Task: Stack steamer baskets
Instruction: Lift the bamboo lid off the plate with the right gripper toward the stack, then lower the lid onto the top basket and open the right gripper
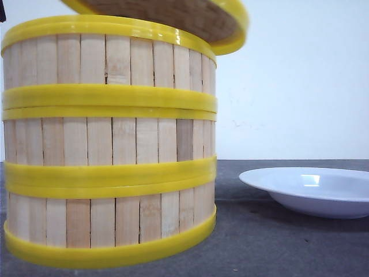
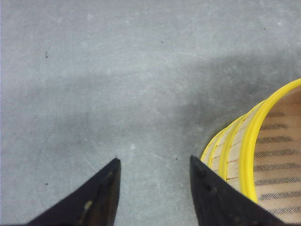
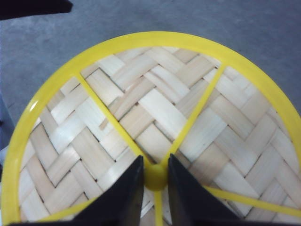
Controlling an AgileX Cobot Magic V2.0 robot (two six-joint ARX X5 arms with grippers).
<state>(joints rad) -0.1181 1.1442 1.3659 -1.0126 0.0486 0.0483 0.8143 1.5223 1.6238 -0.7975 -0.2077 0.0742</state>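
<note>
Three steamer baskets [image 1: 109, 144] with pale slat walls and yellow rims stand stacked on the left of the front view. Above the stack hangs the woven bamboo lid [image 1: 196, 17], tilted, its underside showing. In the right wrist view my right gripper [image 3: 155, 162] is shut on the lid's yellow knob [image 3: 155, 178], the woven top [image 3: 155, 108] spreading out beneath. My left gripper [image 2: 155, 162] is open over bare grey table, one fingertip close beside the stack's yellow rim [image 2: 254, 141]; the top basket's slatted floor [image 2: 282, 160] shows inside.
A shallow white plate [image 1: 311, 190] sits on the dark table [image 1: 277, 248] to the right of the stack. A pale wall runs behind. A dark object [image 3: 33, 7] shows at the corner of the right wrist view.
</note>
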